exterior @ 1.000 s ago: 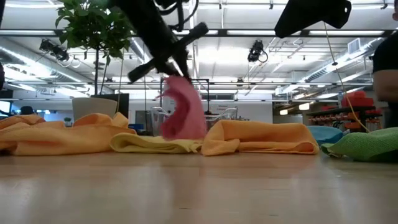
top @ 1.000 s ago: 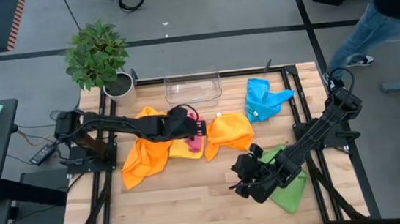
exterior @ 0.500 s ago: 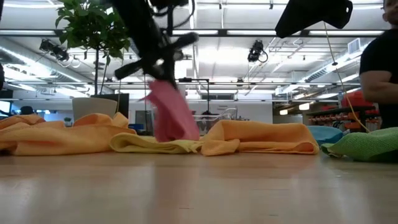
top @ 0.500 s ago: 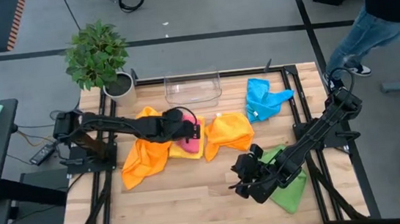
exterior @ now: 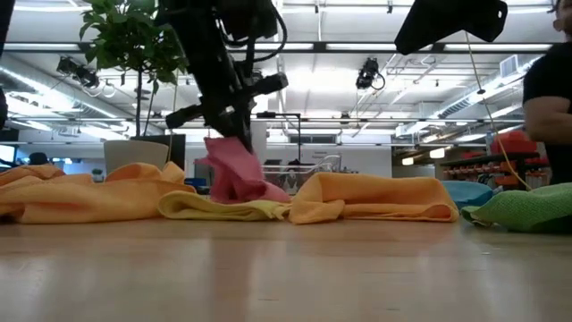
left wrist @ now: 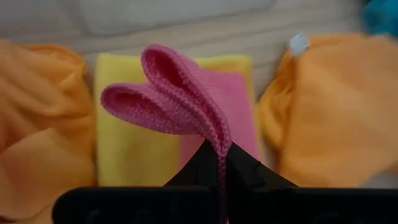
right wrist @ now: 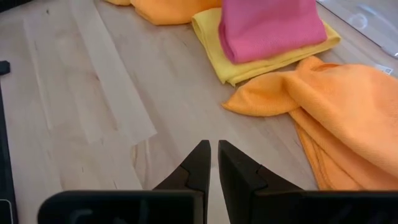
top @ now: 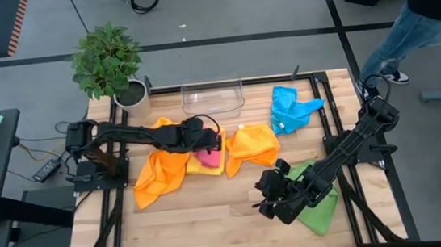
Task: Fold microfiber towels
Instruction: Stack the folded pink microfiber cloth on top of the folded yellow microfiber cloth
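Your left pincer (exterior: 231, 132) is clamped on an edge of the pink towel (exterior: 234, 174), holding it pinched into a loop while the rest of the cloth drapes down onto the yellow towel (exterior: 223, 208) beneath. In the left wrist view the pink fabric runs straight between the dark fingers (left wrist: 205, 168), so the grip looks firm. The pair sits in the middle of the wooden surface (top: 206, 222), between a spread orange towel (top: 160, 166) on the left-arm side and a bunched orange towel (top: 253, 145) on the right-arm side.

You appear to be mid-fold on the pink towel: the lifted edge is doubled over, but not yet laid flat. The next move calls for carrying that edge across and down so it meets the opposite edge squarely, then letting go low, so the soft cloth does not spring back or slide off the yellow one.

Your right pincer (right wrist: 211, 163) waits near the front of the surface, its fingers close together with only a slim gap and nothing between them. It hovers beside the green towel (top: 321, 203). The blue towel (top: 290, 107) lies crumpled at the far side, just beside the clear plastic bin (top: 213, 97). Those, and both orange towels, look unfolded.
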Action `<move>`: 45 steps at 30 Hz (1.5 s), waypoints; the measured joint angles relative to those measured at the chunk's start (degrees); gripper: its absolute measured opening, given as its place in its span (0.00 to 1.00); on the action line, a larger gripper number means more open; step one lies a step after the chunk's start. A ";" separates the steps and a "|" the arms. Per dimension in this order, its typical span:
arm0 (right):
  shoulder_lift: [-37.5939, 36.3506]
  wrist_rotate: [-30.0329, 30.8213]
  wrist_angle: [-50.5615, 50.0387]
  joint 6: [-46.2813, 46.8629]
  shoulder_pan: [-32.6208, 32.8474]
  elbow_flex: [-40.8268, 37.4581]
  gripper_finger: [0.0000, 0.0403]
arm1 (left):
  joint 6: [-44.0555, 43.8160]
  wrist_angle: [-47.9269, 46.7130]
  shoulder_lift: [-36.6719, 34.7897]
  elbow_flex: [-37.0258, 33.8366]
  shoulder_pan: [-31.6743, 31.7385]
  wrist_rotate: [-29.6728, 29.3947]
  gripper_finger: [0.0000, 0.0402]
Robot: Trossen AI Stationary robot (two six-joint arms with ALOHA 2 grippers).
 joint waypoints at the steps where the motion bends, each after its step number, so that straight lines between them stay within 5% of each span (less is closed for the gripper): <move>1: 0.00 0.00 0.03 0.02 0.01 0.00 0.10 | 0.10 1.70 -0.68 0.00 -0.18 0.21 0.03; 12: 0.00 0.00 -0.03 -0.46 0.00 0.00 0.10 | 0.04 13.83 -5.31 0.02 -2.74 0.48 0.03; 20: 0.00 0.00 0.03 0.00 -0.02 0.00 0.10 | -0.06 1.06 -3.25 0.00 -2.50 -0.77 0.03; 38: -0.02 0.00 1.34 1.05 -0.03 0.00 0.10 | 11.43 -7.89 2.38 0.00 2.04 0.05 0.03; 45: -0.02 0.00 1.24 0.62 -1.20 0.00 0.10 | 12.08 -7.10 3.28 0.04 2.39 5.20 0.29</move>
